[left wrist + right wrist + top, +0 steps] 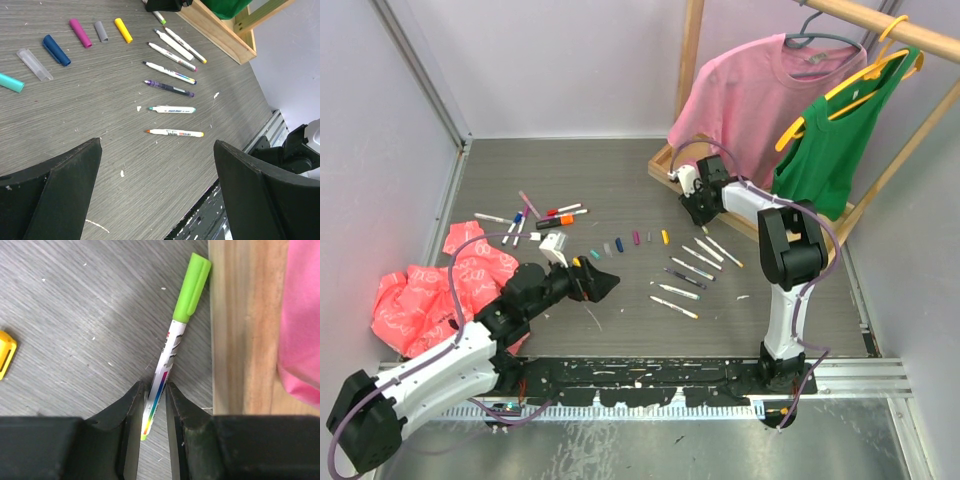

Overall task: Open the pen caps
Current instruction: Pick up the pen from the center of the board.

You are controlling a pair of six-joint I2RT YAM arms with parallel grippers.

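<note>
Pen (172,335) between right gripper (154,388) jaws

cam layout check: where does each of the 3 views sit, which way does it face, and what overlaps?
Top external: above and behind the robot, looking down on the table; left gripper and right gripper both show.
Left wrist: low over the table, facing loose caps and pens; own fingers wide apart.
Right wrist: looking down at green-capped pen by wooden rack base; own fingers flank its barrel.
Shared: yellow cap in all three.
</note>
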